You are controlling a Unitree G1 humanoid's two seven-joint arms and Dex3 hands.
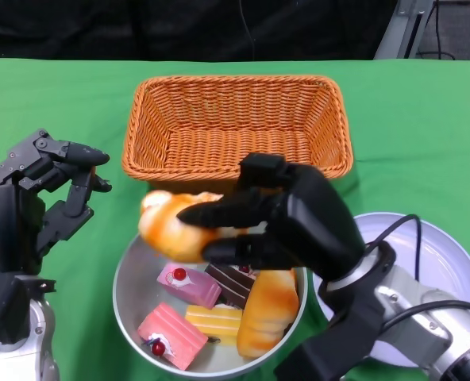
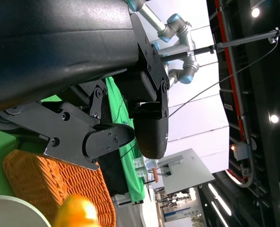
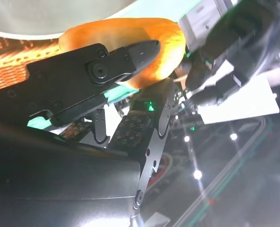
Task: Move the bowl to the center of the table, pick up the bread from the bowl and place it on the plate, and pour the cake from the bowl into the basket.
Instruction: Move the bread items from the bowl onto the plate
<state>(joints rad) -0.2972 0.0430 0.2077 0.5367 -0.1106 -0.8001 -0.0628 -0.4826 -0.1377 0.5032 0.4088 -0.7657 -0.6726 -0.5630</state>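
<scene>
**Bread lifted from the bowl, plate waiting at the right**

The right hand [image 1: 287, 218] grips a golden bread roll [image 1: 170, 226] between its fingers, holding it above the far rim of the metal bowl [image 1: 128, 290]; the right wrist view shows black fingers [image 3: 130, 54] wrapped across the roll's glossy crust. The roll looks light and rounded, probably smooth enough to slip, so a hold across its middle seems safest. A second loaf [image 1: 267, 309] and the cake pieces [image 1: 189, 284] lie in the bowl near the table's front edge. The white plate [image 1: 449, 262] sits just right of the bowl, and the wicker basket [image 1: 239, 119] beyond it. The left hand [image 1: 48, 194] hovers with fingers nearly closed, holding nothing.
</scene>
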